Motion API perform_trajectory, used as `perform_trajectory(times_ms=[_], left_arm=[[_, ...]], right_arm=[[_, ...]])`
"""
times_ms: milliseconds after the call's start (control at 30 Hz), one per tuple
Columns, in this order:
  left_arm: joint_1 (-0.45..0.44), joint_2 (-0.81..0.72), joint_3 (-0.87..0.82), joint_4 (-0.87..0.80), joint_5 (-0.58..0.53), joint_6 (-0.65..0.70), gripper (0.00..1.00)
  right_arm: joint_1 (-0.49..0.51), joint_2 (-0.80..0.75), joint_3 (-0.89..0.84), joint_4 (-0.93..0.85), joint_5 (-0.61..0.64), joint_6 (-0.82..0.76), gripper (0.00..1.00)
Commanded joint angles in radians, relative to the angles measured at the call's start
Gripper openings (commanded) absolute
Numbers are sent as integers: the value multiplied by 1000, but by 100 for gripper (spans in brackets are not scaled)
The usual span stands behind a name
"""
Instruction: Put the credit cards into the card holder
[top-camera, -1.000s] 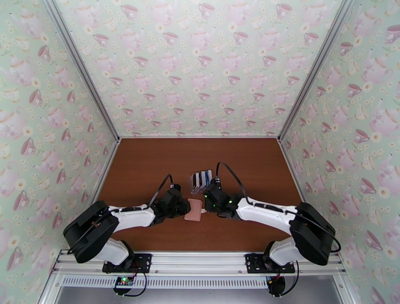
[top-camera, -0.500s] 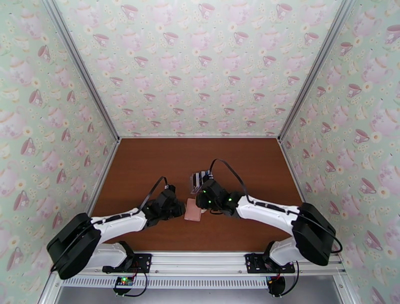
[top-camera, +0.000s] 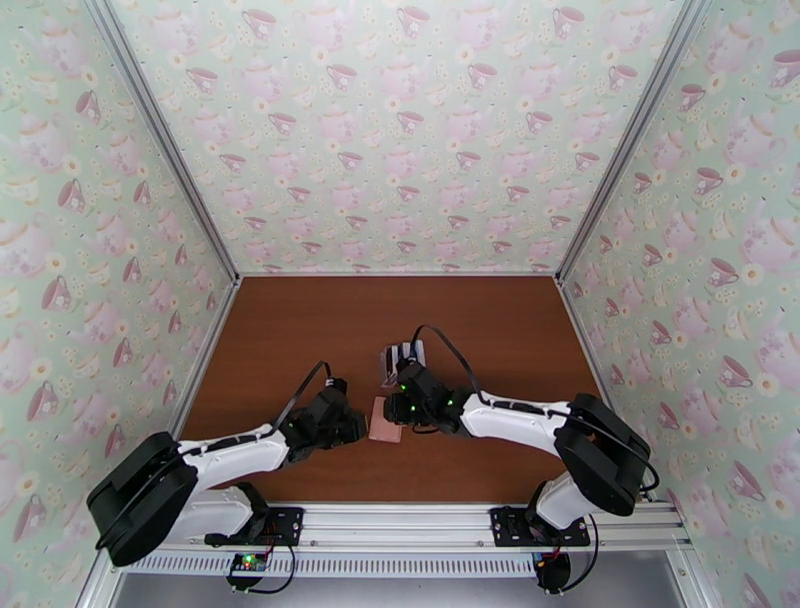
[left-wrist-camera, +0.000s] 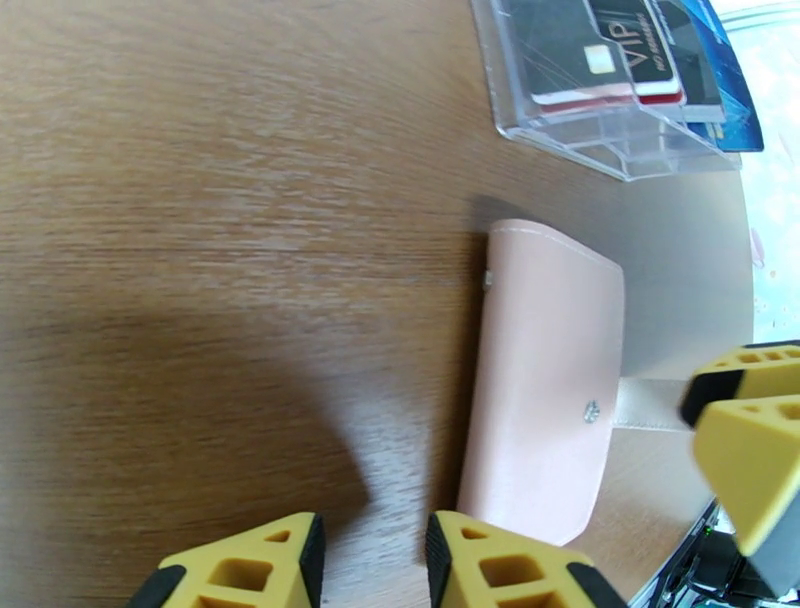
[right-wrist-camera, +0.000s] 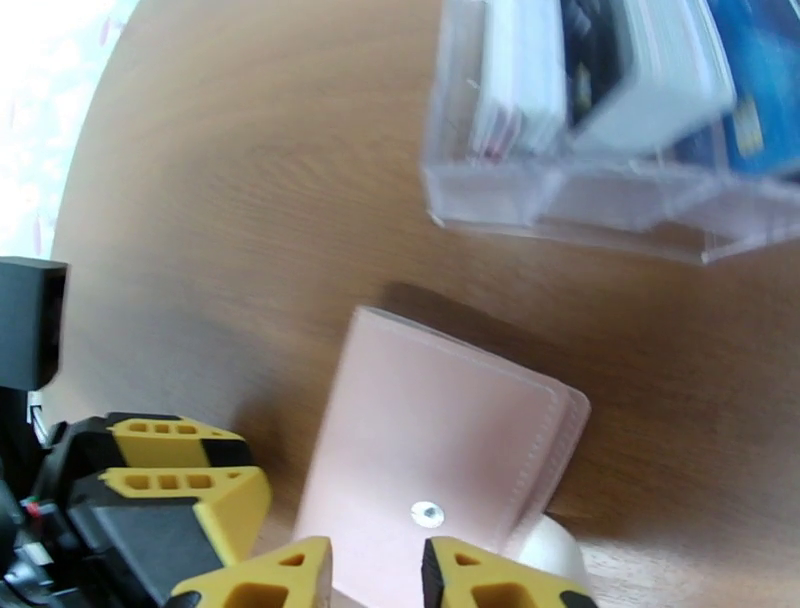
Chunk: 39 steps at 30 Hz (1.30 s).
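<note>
The pink card holder (left-wrist-camera: 545, 380) lies shut on the worktop (left-wrist-camera: 200, 200), beside the clear rack (left-wrist-camera: 600, 140) holding the credit cards (left-wrist-camera: 640, 60). The left claw (left-wrist-camera: 370, 538) is slightly apart and empty. The right claw (right-wrist-camera: 375, 558) sits narrowly apart at the holder's snap edge, and whether it grips cannot be told.

A brown wood-grain table (top-camera: 300, 330) fills the lower middle of the top view, and its grain runs across the left wrist view (left-wrist-camera: 200, 200) and the right wrist view (right-wrist-camera: 250, 200). A clear plastic slotted rack (top-camera: 402, 360) stands on it just below the centre of the top view. The rack sits at the upper right of the left wrist view (left-wrist-camera: 620, 150) and along the top right of the right wrist view (right-wrist-camera: 560, 200), where it is blurred. Pale green wallpaper printed with pink teacups covers the back wall (top-camera: 400, 130), the left wall (top-camera: 80, 250) and the right wall (top-camera: 700, 250). Aluminium struts (top-camera: 165, 150) mark the corners. A metal rail (top-camera: 400, 520) crosses the bottom of the top view, above a perforated strip (top-camera: 400, 565).
</note>
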Motion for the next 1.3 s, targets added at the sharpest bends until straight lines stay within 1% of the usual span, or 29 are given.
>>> perform_trajectory(times_ms=[0,600,767,1267], left_arm=[[-9,13,-10,36,22,11,36],[-12,16,-6,42,24,9,38],[-12,17,-5,43,24,9,38],[-14,17,-9,45,25,9,38]], right_arm=[[-10,12,-35,41,-23,21,32],[-23,29,-87,109,-41,32,33],[-23,51,-76,107,-44,31,33],[-26,48,-85,105,-34,39,33]])
